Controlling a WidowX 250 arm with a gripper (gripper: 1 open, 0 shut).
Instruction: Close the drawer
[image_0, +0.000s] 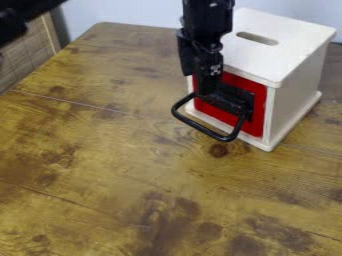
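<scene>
Camera view shows the black claw (205, 72) pointing down at the upper left corner of the drawer's front, its fingers spread and holding nothing. Whether a fingertip touches the red face cannot be told from this angle.

Just behind and to the right of the claw sits the drawer (230, 98), red-fronted with a black centre panel, set in a pale wooden box (267, 45) with a slot in its top. The drawer front looks close to flush with the box; how far it stands out is hard to judge. Its black loop handle (205, 120) hangs forward and down from the panel, below the claw and toward the camera.

The drawer slides along an axis running from the front face back into the box, up and to the right in this view. The claw stands on the outer side of that face, so the push probably has to go that way.

The box rests near the far right edge of the worn wooden table (107, 170).
</scene>
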